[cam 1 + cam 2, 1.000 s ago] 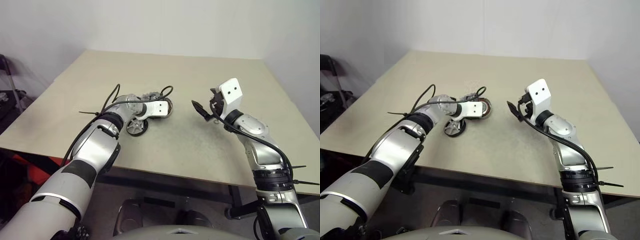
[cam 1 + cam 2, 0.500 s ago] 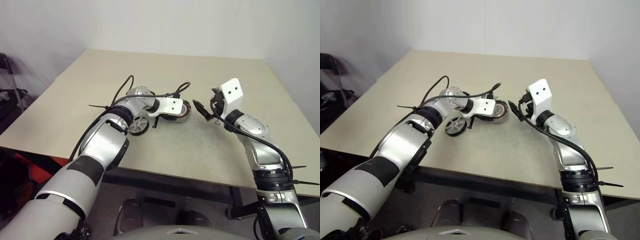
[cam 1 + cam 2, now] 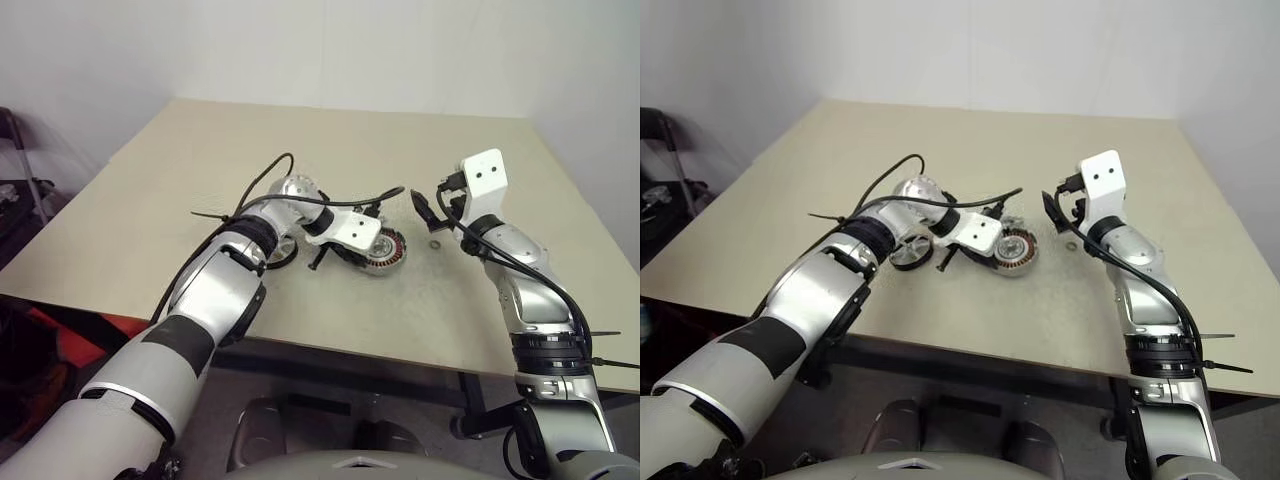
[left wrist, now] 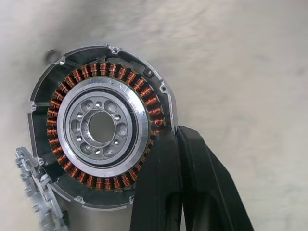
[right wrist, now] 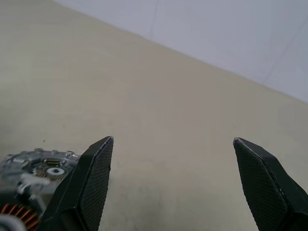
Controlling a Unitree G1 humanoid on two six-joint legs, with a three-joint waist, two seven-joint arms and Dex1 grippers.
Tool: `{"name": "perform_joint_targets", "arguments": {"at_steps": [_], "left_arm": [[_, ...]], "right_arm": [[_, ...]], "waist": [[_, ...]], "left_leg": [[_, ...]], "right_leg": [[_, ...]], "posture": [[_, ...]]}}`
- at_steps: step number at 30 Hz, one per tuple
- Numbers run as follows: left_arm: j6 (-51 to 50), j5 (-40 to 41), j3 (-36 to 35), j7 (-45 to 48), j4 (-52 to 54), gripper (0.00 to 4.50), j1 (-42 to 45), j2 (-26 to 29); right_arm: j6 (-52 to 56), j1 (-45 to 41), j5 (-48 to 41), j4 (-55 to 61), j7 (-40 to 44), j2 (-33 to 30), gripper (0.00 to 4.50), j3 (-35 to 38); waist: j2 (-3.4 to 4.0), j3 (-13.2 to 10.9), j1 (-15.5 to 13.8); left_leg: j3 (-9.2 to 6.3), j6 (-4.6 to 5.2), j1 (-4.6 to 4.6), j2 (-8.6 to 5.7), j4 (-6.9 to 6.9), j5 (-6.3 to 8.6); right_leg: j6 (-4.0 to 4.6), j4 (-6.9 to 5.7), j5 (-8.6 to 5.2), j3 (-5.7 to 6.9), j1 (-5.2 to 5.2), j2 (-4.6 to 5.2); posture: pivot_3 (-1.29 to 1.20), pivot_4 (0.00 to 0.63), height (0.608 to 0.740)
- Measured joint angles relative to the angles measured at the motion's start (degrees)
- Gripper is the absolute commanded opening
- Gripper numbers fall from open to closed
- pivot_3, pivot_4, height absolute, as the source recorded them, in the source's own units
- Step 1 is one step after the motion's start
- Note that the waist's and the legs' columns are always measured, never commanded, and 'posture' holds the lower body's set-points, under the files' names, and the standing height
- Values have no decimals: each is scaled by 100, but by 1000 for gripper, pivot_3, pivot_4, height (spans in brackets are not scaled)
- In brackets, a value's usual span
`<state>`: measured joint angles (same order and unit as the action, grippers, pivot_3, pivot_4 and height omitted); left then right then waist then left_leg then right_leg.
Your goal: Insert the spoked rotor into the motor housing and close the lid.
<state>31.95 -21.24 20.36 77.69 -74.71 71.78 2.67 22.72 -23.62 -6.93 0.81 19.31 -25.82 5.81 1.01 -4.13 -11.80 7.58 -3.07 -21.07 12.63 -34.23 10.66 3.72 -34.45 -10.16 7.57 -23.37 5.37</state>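
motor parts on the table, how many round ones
2: the motor housing at the left pincer, and the spoked rotor lying behind that arm. Others may be hidden.

Head stereo pair looks forward-down over the worktop [image 3: 480,300] — near-identical coverage. Left wrist cam sits close on the motor housing [image 4: 101,127]; right wrist cam looks level across — housing shared.
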Motion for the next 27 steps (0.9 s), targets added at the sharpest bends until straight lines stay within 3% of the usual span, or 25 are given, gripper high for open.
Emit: {"name": "perform_joint_targets", "arguments": {"at_steps": [6, 27], "left_arm": [[203, -33, 175, 209, 72, 38, -258, 20], [324, -263, 482, -369, 94, 38, -256, 133]], "right_arm": [[4, -8, 5, -5, -37, 0, 4500, 0], [12, -16, 0, -6, 70, 1, 4500, -1]], "waist": [[1, 0, 1], [2, 1, 5]], "left_leg": [[1, 1, 5, 0, 0, 0], [17, 2, 9, 3, 1, -9]], "right_leg": [[0, -2, 0, -2, 0, 1], [-2, -6, 0, -10, 7, 1]], "posture": [[0, 0, 740], [0, 0, 740]]}}
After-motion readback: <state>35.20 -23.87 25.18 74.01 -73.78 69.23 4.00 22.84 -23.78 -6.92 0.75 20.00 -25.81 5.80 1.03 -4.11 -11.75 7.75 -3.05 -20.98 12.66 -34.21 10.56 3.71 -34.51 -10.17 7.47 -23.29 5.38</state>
